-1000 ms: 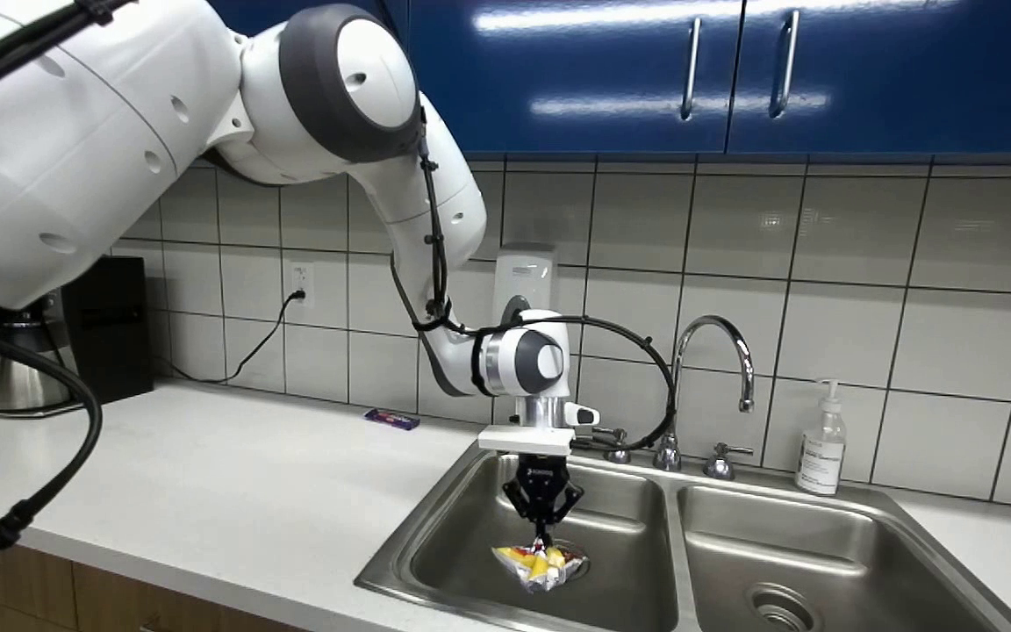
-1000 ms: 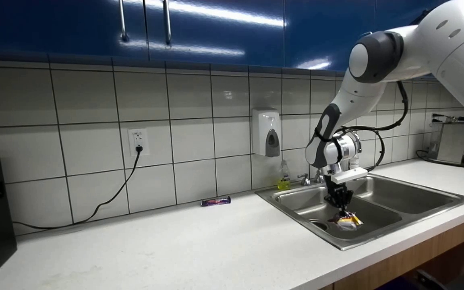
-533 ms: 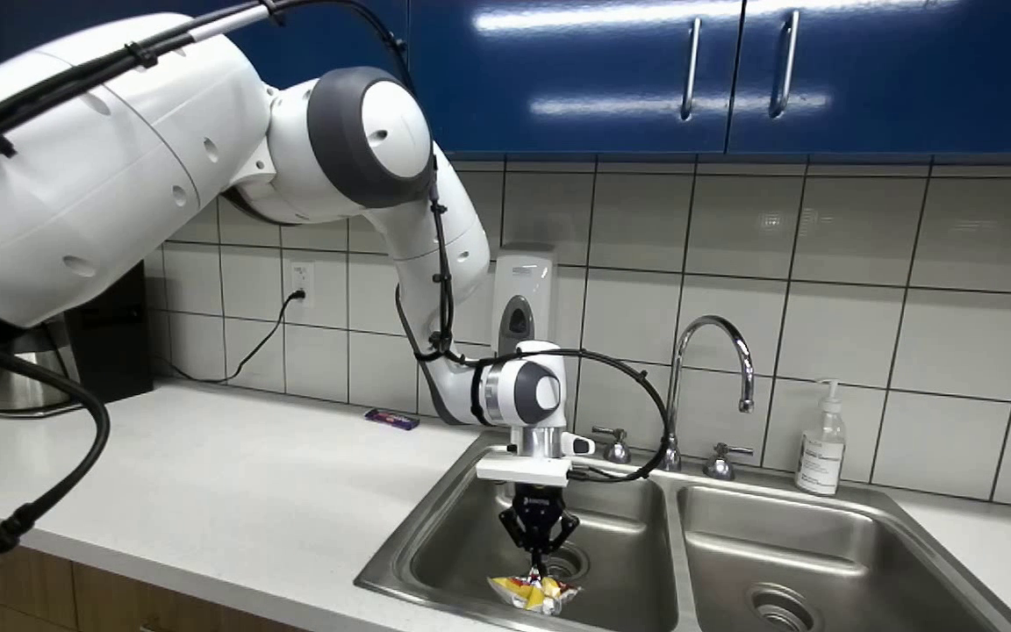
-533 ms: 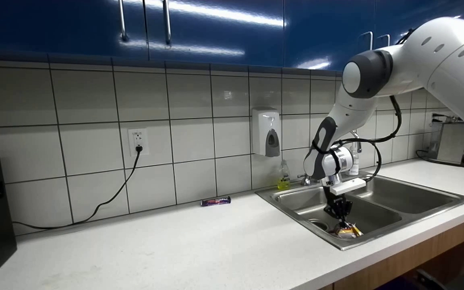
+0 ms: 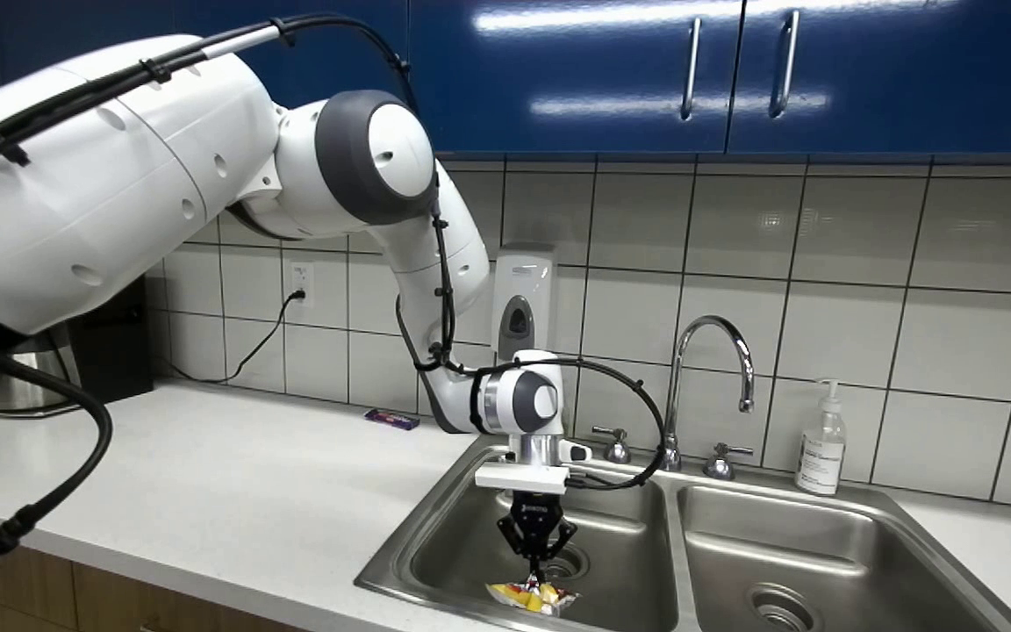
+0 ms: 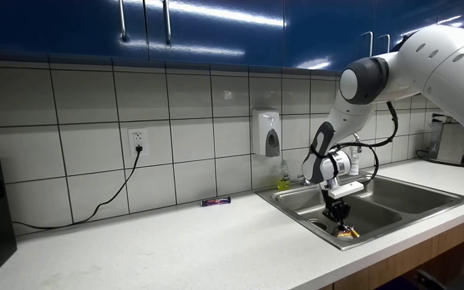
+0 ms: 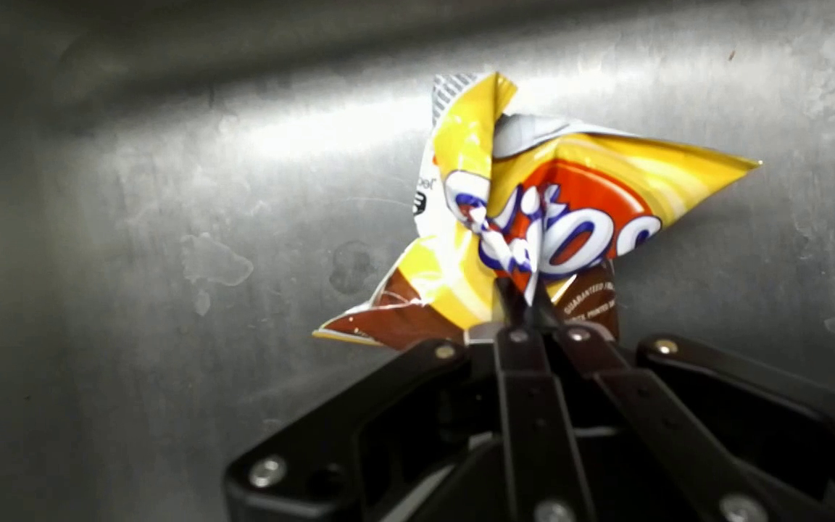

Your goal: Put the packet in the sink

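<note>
The packet (image 5: 510, 597) is crinkled yellow, white and dark red-brown, low in one basin of the steel double sink (image 5: 683, 562). My gripper (image 5: 536, 575) points down into that basin, shut on the packet's pinched middle. It also shows in an exterior view (image 6: 342, 226), with the packet (image 6: 345, 233) under it inside the sink rim (image 6: 303, 220). In the wrist view the gripper (image 7: 528, 301) has a fold of the packet (image 7: 454, 268) between its fingertips; the packet spreads out on both sides over the basin floor. I cannot tell whether it touches the floor.
A chrome faucet (image 5: 707, 321) and a white soap bottle (image 5: 821, 456) stand at the sink's back edge. A dispenser (image 6: 266, 131) hangs on the wall near a yellow-green bottle (image 6: 283, 181). A purple-wrapped bar (image 6: 216, 201) lies on the counter.
My gripper and the packet have moved down deeper into the basin, mostly in the first half second and slightly since. The gripper has stayed shut on the packet.
</note>
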`<action>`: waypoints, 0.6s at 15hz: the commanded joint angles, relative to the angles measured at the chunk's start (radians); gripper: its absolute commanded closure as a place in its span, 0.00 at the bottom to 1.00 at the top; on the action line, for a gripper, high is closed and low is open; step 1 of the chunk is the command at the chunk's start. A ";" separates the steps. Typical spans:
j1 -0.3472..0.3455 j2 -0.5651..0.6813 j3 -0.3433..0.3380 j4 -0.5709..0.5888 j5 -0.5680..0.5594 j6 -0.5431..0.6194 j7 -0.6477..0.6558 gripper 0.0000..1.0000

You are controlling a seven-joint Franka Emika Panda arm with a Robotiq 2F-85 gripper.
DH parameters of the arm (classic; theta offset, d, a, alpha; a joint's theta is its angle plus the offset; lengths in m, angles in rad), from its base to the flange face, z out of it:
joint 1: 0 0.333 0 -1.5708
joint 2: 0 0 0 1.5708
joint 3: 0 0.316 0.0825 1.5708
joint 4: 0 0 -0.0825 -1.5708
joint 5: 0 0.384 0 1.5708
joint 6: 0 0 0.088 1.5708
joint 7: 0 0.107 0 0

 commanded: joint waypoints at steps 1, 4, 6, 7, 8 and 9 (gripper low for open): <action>-0.001 0.014 0.007 0.027 -0.010 -0.009 0.017 1.00; 0.001 0.010 0.005 0.022 -0.009 -0.011 0.021 0.73; 0.001 0.000 0.005 0.014 -0.008 -0.007 0.023 0.60; 0.002 -0.007 0.005 0.009 -0.008 -0.007 0.024 0.52; 0.003 -0.018 0.006 0.001 -0.007 -0.006 0.024 0.45; 0.003 -0.033 0.008 -0.008 -0.004 -0.004 0.025 0.37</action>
